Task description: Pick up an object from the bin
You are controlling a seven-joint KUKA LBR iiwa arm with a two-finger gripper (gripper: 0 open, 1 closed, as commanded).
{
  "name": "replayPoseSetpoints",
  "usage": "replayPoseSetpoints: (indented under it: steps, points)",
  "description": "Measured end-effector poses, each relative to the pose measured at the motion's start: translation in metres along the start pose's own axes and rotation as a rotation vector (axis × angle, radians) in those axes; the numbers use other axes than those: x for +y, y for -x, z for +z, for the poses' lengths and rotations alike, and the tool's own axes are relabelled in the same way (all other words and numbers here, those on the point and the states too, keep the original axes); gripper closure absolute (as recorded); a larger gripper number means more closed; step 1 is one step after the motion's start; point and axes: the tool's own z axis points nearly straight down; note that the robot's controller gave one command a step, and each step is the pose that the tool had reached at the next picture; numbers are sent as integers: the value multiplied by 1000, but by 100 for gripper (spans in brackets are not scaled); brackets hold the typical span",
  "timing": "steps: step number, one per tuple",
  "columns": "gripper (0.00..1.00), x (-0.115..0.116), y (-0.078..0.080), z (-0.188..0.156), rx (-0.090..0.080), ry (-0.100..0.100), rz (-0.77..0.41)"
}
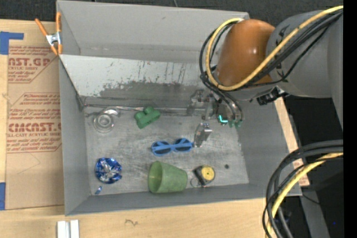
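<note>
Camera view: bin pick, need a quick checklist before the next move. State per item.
1. Gripper inside the bin, off its walls: ok.
2. Nearest thing is the blue sunglasses, just left of the gripper and flat on the floor: ok.
3. Gripper centred over the sunglasses: not ok, it sits off their right end.
4. Gripper touching the sunglasses: cannot tell.
5. Sunglasses lie apart from the green block and the green cup, which lies on its side: ok.
6. Anything already held: no.
</note>
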Motion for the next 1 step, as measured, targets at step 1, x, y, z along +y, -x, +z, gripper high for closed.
replayPoseSetpoints:
  steps: [1]
  points:
    - [0,25,-22,71,-16,1,70]
